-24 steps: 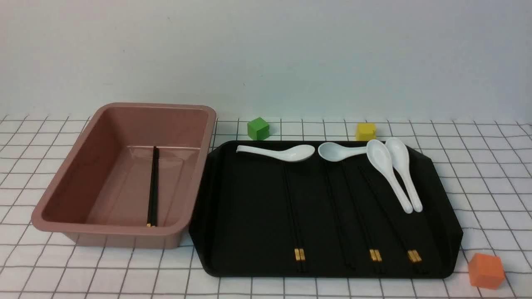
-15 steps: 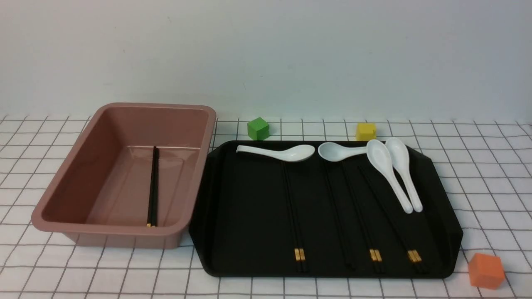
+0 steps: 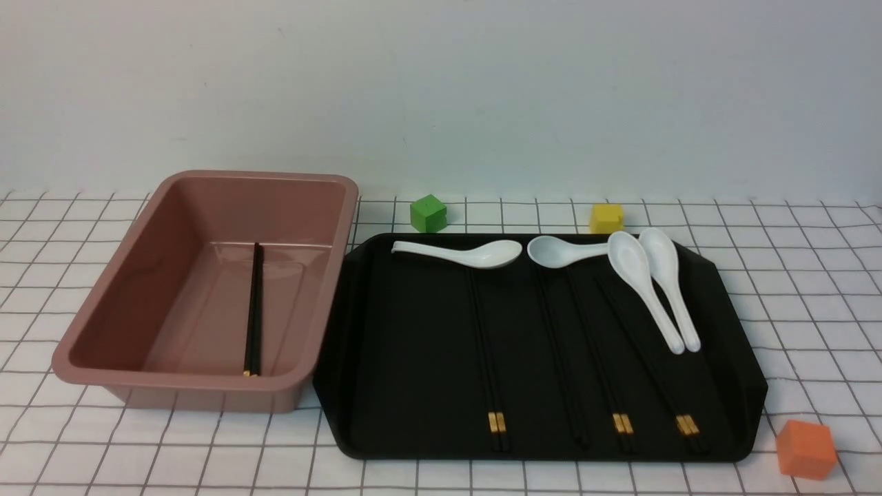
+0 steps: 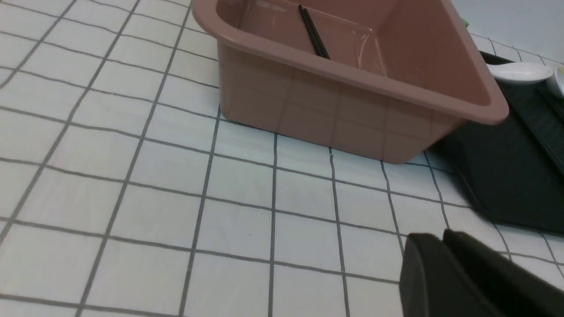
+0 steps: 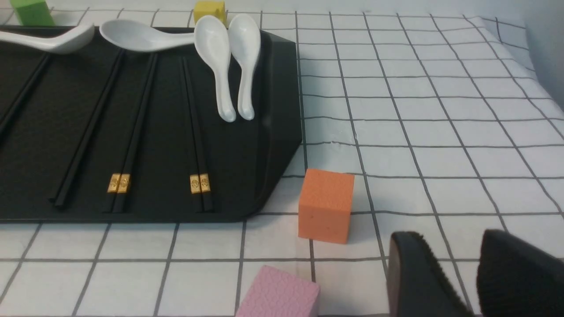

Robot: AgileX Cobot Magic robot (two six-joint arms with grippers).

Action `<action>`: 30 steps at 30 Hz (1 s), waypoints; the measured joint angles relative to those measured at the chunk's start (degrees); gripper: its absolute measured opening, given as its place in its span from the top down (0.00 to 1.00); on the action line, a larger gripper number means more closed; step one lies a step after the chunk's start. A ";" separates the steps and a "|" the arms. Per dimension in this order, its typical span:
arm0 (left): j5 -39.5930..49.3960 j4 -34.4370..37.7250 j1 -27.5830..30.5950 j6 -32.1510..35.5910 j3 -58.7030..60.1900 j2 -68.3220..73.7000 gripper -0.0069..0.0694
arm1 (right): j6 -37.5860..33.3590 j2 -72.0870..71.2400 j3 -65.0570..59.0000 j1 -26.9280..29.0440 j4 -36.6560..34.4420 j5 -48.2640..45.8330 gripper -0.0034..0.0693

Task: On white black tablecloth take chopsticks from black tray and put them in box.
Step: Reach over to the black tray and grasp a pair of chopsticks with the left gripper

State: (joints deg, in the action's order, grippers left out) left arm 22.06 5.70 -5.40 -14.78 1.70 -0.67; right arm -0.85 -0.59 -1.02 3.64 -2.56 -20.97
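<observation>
On the white, black-gridded tablecloth [image 3: 138, 448] the pink box [image 3: 207, 382] stands at the left with one pair of black chopsticks [image 3: 253, 310] lying inside. To its right, the black tray [image 3: 413, 344] holds several more chopsticks [image 3: 488, 358], their gold bands toward me. Neither arm shows in the front view. My left gripper [image 4: 440, 238] is shut on nothing, low over the cloth near the box's front corner [image 4: 396, 149]. My right gripper [image 5: 454, 240] stands open and empty over the cloth, beside the tray's near right corner [image 5: 282, 145] and its chopsticks [image 5: 196, 132].
Several white spoons [image 3: 468, 253] lie along the tray's far edge. A green cube [image 3: 428, 213] and a yellow cube [image 3: 606, 218] sit behind the tray. An orange cube [image 3: 805, 449] sits at its front right corner, with a pink cube [image 5: 280, 295] nearer the right gripper.
</observation>
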 joint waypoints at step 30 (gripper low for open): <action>-7.80 58.63 0.00 -21.49 -0.68 0.00 0.81 | 0.00 0.00 0.00 0.00 0.00 0.00 0.62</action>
State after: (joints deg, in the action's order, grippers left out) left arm 14.26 64.33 -5.40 -36.27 1.02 -0.67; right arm -0.85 -0.59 -1.02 3.64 -2.56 -20.97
